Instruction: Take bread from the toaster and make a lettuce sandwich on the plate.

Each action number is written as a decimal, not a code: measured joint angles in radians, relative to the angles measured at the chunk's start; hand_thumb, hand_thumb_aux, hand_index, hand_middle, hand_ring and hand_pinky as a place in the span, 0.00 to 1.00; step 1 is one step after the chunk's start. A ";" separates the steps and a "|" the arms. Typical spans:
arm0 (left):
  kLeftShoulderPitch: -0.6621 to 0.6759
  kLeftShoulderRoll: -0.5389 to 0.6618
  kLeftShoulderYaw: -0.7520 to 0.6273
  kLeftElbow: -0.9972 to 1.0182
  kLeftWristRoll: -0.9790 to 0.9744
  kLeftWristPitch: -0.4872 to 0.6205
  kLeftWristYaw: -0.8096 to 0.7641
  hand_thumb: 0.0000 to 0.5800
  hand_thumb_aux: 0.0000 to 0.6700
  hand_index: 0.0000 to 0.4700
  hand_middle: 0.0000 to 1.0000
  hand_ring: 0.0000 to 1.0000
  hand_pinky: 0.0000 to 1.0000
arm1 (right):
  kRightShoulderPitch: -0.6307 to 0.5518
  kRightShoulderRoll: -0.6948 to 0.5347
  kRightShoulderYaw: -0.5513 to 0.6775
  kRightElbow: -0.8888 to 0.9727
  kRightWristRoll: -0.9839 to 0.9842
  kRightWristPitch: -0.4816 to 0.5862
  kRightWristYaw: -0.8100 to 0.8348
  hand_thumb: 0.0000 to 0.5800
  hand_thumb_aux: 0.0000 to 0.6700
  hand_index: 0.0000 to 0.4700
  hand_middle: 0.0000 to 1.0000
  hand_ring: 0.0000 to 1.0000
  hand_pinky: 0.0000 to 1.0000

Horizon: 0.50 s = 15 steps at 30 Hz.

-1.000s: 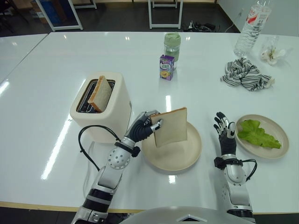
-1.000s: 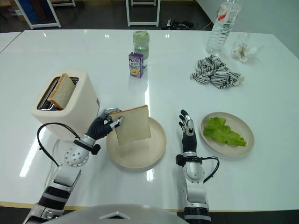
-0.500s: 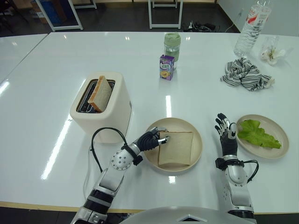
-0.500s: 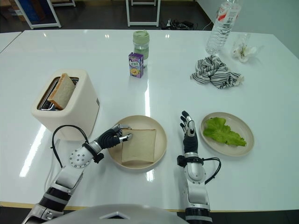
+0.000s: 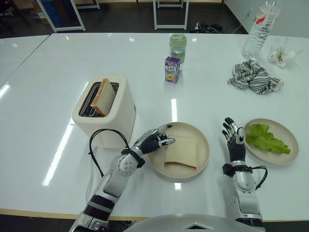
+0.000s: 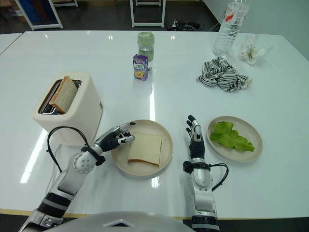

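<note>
A slice of white bread (image 5: 181, 151) lies flat on the beige plate (image 5: 200, 162) in front of me. My left hand (image 5: 153, 140) hovers over the plate's left rim, fingers loosely spread, holding nothing, its tips just left of the slice. The cream toaster (image 5: 108, 121) stands to the left with a second slice (image 5: 104, 96) sticking up from its slot. A lettuce leaf (image 5: 264, 138) rests on a smaller beige plate (image 5: 288, 157) at the right. My right hand (image 5: 234, 139) stands upright and open between the two plates.
My own black cord (image 5: 96, 150) loops beside my left forearm. Farther back stand a purple drink carton (image 5: 172, 69) and a green jar (image 5: 177, 47). A striped cloth (image 5: 253, 77), a water bottle (image 5: 257, 29) and a white flower (image 5: 280, 55) sit at the back right.
My left hand lowered the bread from upright to flat on the plate, let go of it, and drew back slightly to the left. The right hand stayed put.
</note>
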 measured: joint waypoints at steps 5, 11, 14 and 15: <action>0.035 0.012 0.031 -0.147 0.102 0.072 0.025 0.00 0.00 0.00 0.00 0.00 0.00 | 0.001 0.000 0.000 -0.002 0.000 0.001 0.001 0.00 0.00 0.00 0.00 0.00 0.00; 0.060 -0.035 0.104 -0.285 0.038 0.071 0.067 0.00 0.00 0.00 0.00 0.00 0.00 | 0.001 -0.007 0.002 -0.008 -0.021 -0.005 -0.005 0.00 0.00 0.00 0.00 0.00 0.00; 0.061 -0.090 0.121 -0.263 -0.104 0.019 0.072 0.00 0.00 0.00 0.00 0.00 0.00 | 0.009 -0.061 -0.008 -0.068 -0.145 -0.063 -0.046 0.00 0.00 0.00 0.00 0.00 0.00; 0.062 -0.105 0.120 -0.231 -0.138 -0.006 0.074 0.00 0.00 0.00 0.00 0.00 0.00 | 0.011 -0.086 -0.023 -0.105 -0.186 -0.090 -0.059 0.00 0.00 0.00 0.00 0.00 0.00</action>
